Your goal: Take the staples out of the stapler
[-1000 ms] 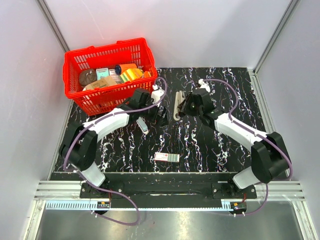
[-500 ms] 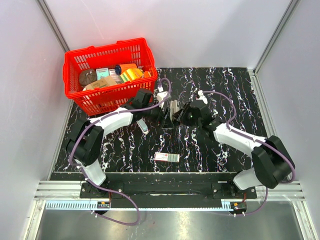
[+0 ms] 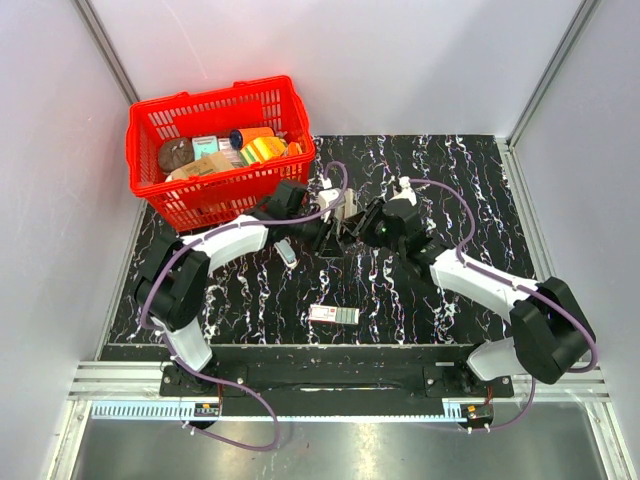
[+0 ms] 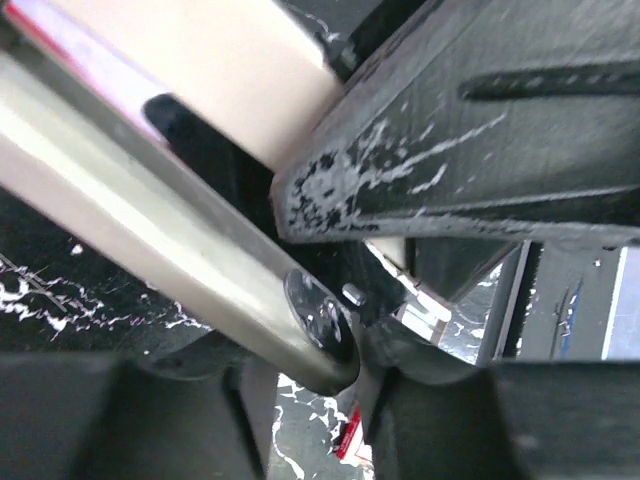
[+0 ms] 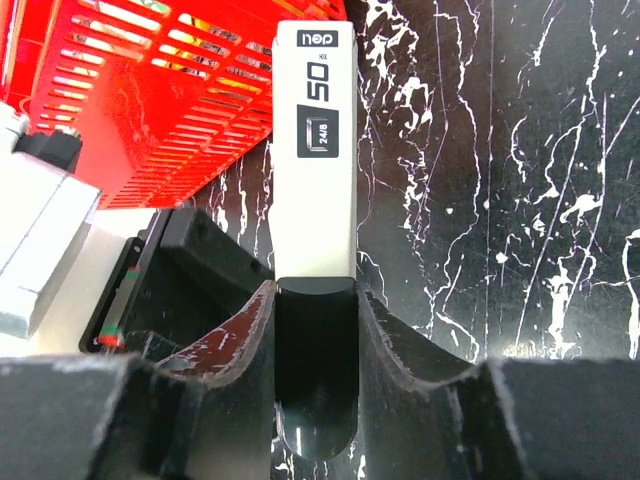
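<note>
The stapler (image 3: 349,212) is held off the table mid-scene, between the two arms. In the right wrist view its pale top (image 5: 315,150) points away and its black rear end (image 5: 315,380) sits pinched between my right gripper (image 5: 315,310) fingers. My right gripper (image 3: 366,226) is shut on it. My left gripper (image 3: 333,228) meets the stapler from the left. In the left wrist view the stapler's metal rail (image 4: 200,270) ends between my left gripper's (image 4: 322,372) narrowly spaced fingers; whether they press on it I cannot tell. The staples are hidden.
A red basket (image 3: 215,100) full of items stands at the back left, close behind the left arm, and its wall (image 5: 150,100) shows beside the stapler. A flat white-and-red box (image 3: 333,315) lies near the front edge. A small pale object (image 3: 287,252) lies under the left forearm.
The left gripper moved right to the stapler and its fingers narrowed around the metal end. The right gripper carried the stapler slightly left toward it.
</note>
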Motion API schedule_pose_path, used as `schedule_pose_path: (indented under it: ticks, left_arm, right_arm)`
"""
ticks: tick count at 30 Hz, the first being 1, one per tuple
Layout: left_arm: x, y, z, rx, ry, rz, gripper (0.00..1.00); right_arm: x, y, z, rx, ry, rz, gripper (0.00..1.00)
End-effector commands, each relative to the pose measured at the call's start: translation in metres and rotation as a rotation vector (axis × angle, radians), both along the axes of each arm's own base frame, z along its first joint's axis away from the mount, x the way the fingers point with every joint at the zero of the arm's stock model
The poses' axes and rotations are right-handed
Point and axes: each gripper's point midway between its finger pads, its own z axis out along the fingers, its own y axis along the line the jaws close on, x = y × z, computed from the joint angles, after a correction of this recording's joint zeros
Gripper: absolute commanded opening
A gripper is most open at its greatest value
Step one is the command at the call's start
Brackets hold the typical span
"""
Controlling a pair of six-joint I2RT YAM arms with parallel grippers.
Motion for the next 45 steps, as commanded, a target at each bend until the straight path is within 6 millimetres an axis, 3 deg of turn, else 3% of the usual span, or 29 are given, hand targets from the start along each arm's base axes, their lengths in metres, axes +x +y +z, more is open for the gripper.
schedule_pose_path:
  ticks: [1,7,21,25,29,35,45]
  left_arm:
    - [0.022,0.002,0.026,-0.01,-0.176,0.018,0.31]
    - [0.024,0.015,0.018,0.058,-0.249,0.022,0.14]
    - [0.044,0.048,-0.006,0.272,-0.516,0.031,0.02]
    - [0.058,0.057,-0.011,0.389,-0.693,0.041,0.0]
    - [0.077,0.061,-0.01,0.508,-0.879,0.062,0.0]
    - [0.103,0.071,-0.006,0.659,-1.09,0.122,0.0]
    - [0.107,0.065,-0.004,0.765,-1.326,0.152,0.0]
  right_arm:
    - [-0.008,0.019,0.042,0.106,-0.093,0.068,0.0]
    - [-0.022,0.01,0.022,0.075,-0.062,0.078,0.0]
    - [-0.082,-0.012,-0.028,-0.045,0.039,0.232,0.0]
    - [-0.094,-0.017,-0.04,-0.127,0.059,0.301,0.0]
    - [-0.111,-0.033,-0.063,-0.254,0.154,0.341,0.0]
    - [-0.122,-0.045,-0.072,-0.313,0.182,0.348,0.0]
    - [-0.117,-0.046,-0.072,-0.342,0.161,0.337,0.0]
